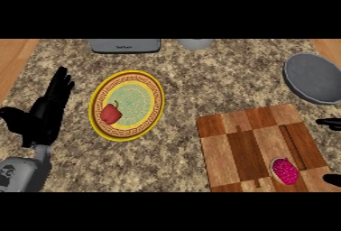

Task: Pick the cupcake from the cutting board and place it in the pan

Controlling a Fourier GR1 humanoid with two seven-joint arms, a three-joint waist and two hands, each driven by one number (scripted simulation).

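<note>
The cupcake (285, 171), pink-topped with a pale wrapper, lies near the front right of the wooden cutting board (243, 144). The grey pan (313, 77) sits at the counter's far right, beyond the board. Of my right hand (331, 122), only black fingertips show at the right edge, one beside the board's upper right and another (332, 179) just right of the cupcake; whether they curl I cannot tell. My left hand (47, 110) rests open at the left, fingers up, away from the board.
A yellow patterned plate (136, 97) holding a red pepper (110, 113) lies left of centre. A grey appliance (125, 45) and a pale round vessel (195, 43) stand at the back edge. Wooden floor shows beyond both counter sides.
</note>
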